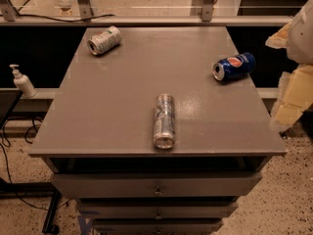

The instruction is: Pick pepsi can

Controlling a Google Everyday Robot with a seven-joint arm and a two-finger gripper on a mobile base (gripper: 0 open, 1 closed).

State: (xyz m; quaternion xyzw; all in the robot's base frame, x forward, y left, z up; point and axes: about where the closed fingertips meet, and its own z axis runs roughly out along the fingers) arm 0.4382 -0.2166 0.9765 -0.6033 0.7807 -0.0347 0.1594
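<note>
1. A grey table (122,106) with drawers is seen filling the centre of the frame.
2. The claw (292,98) is noted at the right edge, beside the table; it is wide open.
3. A slim silver can (164,121) is laid on its side at lower centre.
4. The pepsi can (234,66) is laid on its side at centre right, near the table's edge.
5. A pale can (104,40) is laid at upper left.

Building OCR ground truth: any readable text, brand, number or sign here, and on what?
No legible words or numbers.
pepsi can: round red-white-blue logo only, lettering blurred.
slim silver can: print too blurred.
pale silver-green can: print too blurred.
gripper, at the right edge beside the cabinet: no markings visible.
</note>
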